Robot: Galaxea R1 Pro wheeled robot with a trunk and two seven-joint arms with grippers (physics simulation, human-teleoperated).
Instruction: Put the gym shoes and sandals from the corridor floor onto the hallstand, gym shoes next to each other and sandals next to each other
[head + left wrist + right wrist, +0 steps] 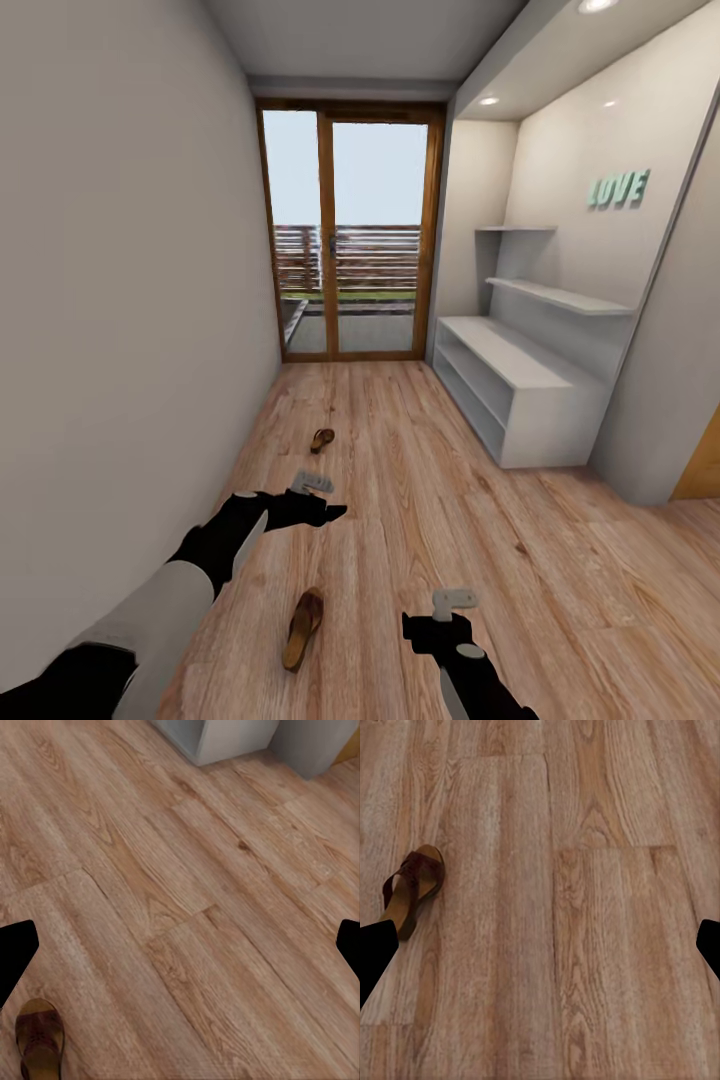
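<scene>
Corridor floor: light wood planks. Hallstand: white, two open tiers, at my right wall. Near sandal: brown, dark straps, tan footbed, between my arms; far sandal ahead. Left pincer, right pincer: both wide, empty.
</scene>
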